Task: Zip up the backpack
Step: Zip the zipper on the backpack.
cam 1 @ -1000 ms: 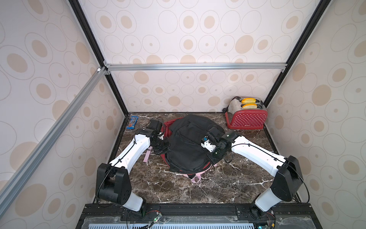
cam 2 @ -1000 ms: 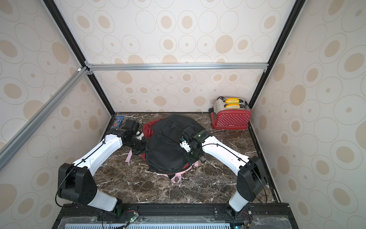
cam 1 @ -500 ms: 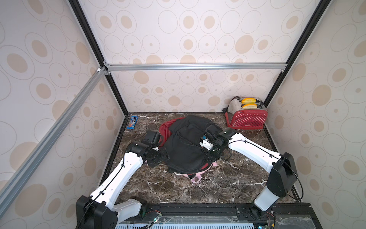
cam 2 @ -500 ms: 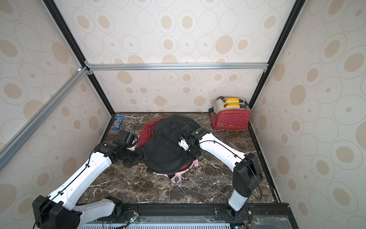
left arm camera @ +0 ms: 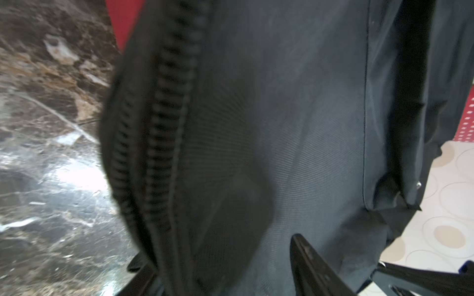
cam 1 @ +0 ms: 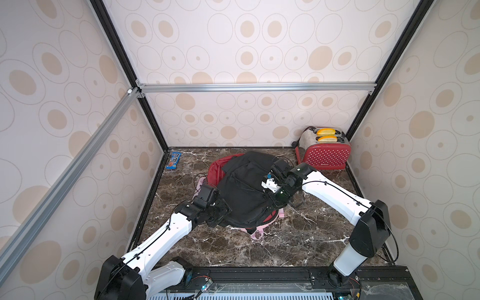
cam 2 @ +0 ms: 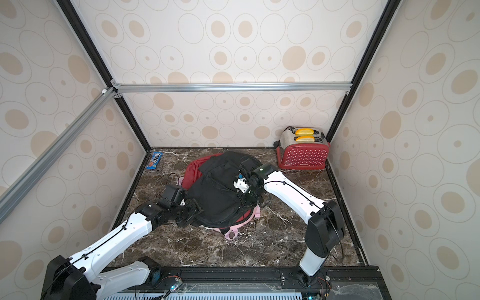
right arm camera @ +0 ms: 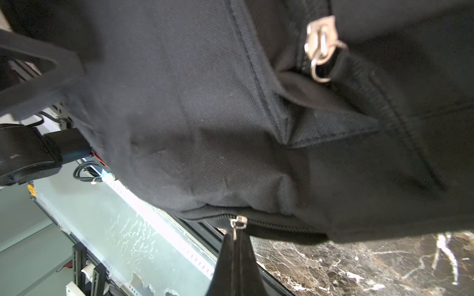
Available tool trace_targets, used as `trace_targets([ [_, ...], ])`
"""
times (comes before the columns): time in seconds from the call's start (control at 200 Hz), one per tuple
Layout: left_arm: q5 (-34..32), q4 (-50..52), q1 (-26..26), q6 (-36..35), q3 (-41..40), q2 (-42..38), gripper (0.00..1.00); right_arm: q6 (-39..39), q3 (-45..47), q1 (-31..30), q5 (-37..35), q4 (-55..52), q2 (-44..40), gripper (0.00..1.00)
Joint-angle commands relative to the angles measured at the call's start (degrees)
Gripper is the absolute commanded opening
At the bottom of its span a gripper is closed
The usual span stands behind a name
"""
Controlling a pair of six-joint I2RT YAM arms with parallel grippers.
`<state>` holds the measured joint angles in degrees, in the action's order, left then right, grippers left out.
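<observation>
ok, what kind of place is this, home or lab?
Likely a lab robot cell, not a home: aluminium frame holding patterned wall panels, a marble-look tabletop, and staged props like the red toaster near the backpack.

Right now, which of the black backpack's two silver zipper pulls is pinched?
The small silver pull at the edge of the black fabric backpack, clamped in the right tool; the ringed silver pull hangs free.

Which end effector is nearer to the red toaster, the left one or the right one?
Right. The right end effector, shut on a zipper pull, is at the backpack's side toward the red toaster. The left end effector is at the backpack's opposite side, farther away.
</observation>
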<state>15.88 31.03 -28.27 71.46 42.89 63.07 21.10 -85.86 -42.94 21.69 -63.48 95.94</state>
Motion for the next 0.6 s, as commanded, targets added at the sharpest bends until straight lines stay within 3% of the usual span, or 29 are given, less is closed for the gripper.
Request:
trace_targets([
  [0.0,-0.9,-9.3,-1.3,4.7,-1.0,-0.1,0.67,0.3,-1.3,0.1,4.8,-1.5,0.9,0.0],
  [0.18,-0.1,-15.8,-1.7,6.8,-4.9,0.1,0.57,0.4,-1.0,1.1,6.5,-1.9,0.8,0.0],
  [0.28,-0.1,-16.0,-1.7,6.4,-4.3,-0.6,0.24,0.0,-0.4,1.3,5.9,-2.2,1.0,0.0],
  [0.386,0.0,-14.2,-1.8,5.3,-2.7,-1.0,0.06,-0.6,0.0,1.3,4.2,-3.1,1.6,0.0],
  [0.596,-0.2,-10.9,-1.8,3.0,0.8,-1.0,0.0,-2.2,-1.4,1.2,-0.5,-6.8,1.9,0.0],
])
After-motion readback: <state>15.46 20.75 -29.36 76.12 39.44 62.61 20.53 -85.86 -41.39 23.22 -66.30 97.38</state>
